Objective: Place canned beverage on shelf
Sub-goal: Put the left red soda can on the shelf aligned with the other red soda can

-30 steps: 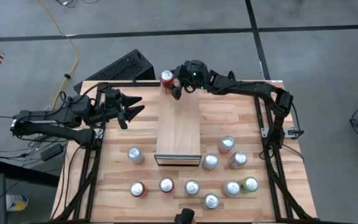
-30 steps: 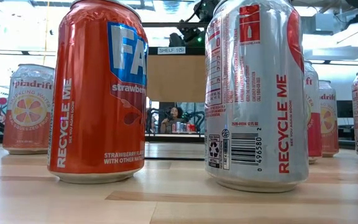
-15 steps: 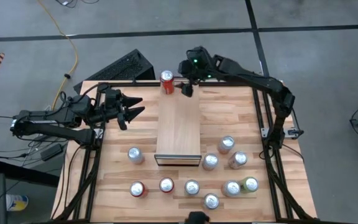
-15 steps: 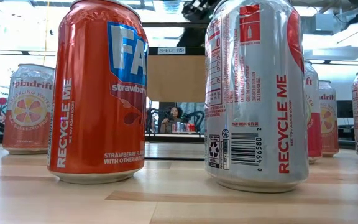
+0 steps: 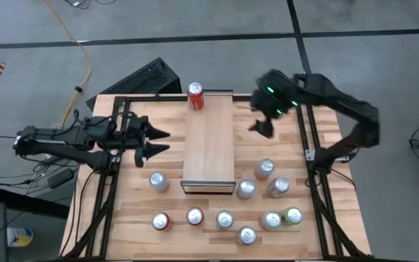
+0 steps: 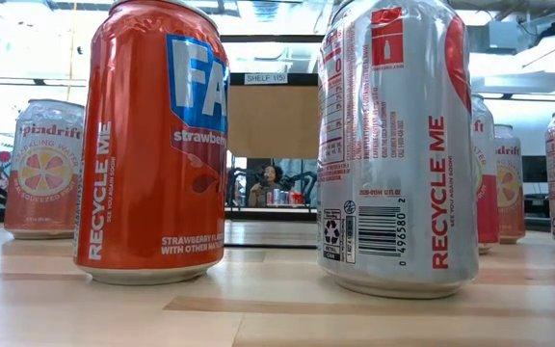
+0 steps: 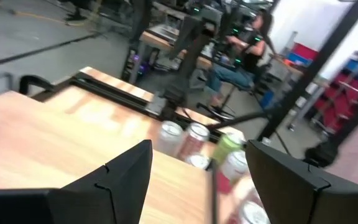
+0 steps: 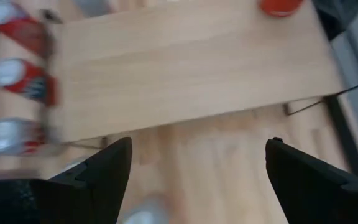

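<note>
One can shelved, reaching for the next.

A red can (image 5: 195, 95) stands on the shelf (image 5: 209, 149) at its far end. My right gripper (image 5: 264, 125) hangs wide open and empty beside the shelf; I judge it must descend over a silver can (image 5: 265, 169) nearby. My left gripper (image 5: 155, 140) waits open, holding nothing.

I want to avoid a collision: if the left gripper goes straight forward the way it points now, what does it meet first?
Probably the shelf, the long raised light-wood platform. The open left gripper points across the table at its long side, with only bare tabletop between. Its height is unclear, so it might pass above.
</note>
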You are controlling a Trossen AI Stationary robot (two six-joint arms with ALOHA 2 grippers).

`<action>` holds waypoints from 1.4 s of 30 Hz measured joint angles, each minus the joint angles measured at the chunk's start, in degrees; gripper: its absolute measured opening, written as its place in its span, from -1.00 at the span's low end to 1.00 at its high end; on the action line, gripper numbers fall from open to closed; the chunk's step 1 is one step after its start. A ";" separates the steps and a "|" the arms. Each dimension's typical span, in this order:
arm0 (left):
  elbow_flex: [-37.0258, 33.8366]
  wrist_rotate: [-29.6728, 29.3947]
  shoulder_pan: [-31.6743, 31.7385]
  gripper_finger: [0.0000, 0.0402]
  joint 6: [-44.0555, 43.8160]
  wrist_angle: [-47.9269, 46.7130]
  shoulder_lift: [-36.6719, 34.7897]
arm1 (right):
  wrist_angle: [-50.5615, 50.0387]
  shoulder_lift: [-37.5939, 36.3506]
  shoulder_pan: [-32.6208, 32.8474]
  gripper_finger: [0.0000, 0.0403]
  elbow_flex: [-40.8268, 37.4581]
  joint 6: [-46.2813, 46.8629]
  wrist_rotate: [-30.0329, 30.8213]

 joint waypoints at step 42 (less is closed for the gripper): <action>26.53 -37.95 -62.72 0.23 -50.84 -50.93 40.49 | 46.30 -6.44 38.23 0.69 -27.96 26.02 25.84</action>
